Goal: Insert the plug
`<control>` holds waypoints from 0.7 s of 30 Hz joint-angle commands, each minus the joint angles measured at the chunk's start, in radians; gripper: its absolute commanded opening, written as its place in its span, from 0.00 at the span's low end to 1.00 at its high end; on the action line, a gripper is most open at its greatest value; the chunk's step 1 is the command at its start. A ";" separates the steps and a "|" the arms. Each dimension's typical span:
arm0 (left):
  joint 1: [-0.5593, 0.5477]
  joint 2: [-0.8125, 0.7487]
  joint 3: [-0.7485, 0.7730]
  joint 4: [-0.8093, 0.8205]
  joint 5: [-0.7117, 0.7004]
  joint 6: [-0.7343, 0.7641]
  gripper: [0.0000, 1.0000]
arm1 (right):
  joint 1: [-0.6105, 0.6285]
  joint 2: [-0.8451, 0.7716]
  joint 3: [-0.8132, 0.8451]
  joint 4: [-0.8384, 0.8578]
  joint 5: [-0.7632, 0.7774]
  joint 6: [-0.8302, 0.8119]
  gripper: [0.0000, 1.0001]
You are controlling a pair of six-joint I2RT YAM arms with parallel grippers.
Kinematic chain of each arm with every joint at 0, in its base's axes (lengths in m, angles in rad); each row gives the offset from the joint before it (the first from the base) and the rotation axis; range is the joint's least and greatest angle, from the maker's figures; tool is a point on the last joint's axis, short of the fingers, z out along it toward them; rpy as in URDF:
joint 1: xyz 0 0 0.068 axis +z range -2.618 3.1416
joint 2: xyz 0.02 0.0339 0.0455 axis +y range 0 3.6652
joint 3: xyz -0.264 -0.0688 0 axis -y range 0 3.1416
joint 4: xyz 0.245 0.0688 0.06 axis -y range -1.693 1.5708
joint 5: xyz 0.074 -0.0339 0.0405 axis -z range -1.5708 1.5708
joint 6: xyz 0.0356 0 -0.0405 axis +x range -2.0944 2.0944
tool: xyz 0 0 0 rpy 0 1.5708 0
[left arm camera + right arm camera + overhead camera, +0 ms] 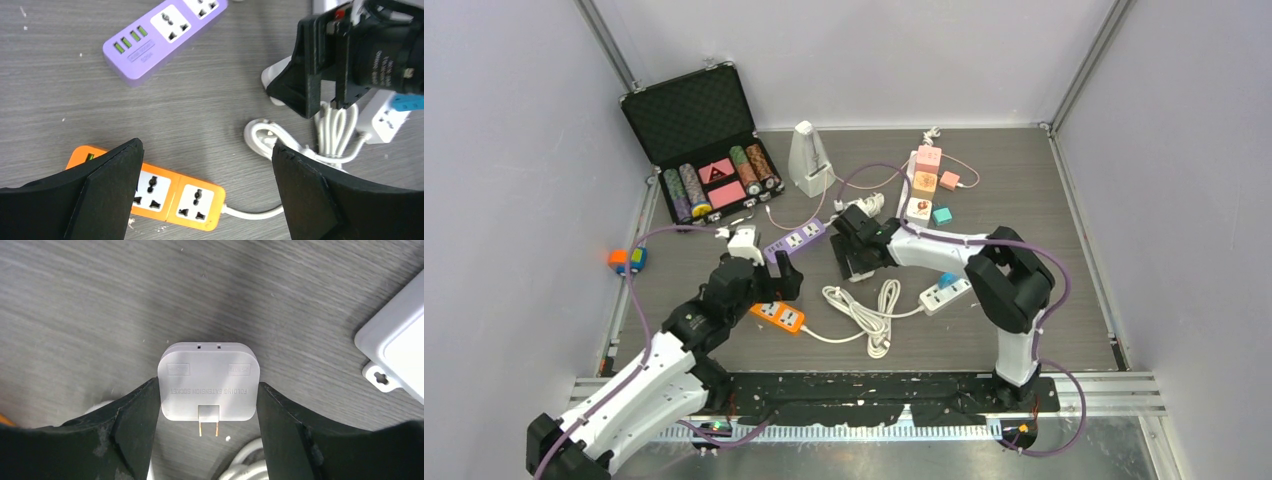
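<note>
The right claw [208, 390] squeezes the white plug [209, 375] by its sides, over the gray table [90, 300]. The plug's two metal pins stick out. The left claw [207, 150] is spread wide above the orange power strip [172, 192], holding nothing.

This is looking like a robotics lab test cell: plain panels [514, 150] on aluminium rails [609, 45] are enclosing a grey counter [1024, 190], with a poker-chip case [699, 140] and a metronome [807, 158] sitting beyond the left pincer.
</note>
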 commanded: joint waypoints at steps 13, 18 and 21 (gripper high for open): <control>0.014 -0.044 0.319 -0.178 0.281 0.092 0.98 | 0.146 -0.505 -0.236 0.436 -0.198 -0.265 0.62; 0.018 -0.018 0.389 -0.235 0.352 0.100 0.89 | 0.216 -0.594 -0.272 0.484 -0.259 -0.308 0.62; 0.026 -0.013 0.416 -0.253 0.393 0.084 0.83 | 0.249 -0.645 -0.290 0.509 -0.278 -0.340 0.62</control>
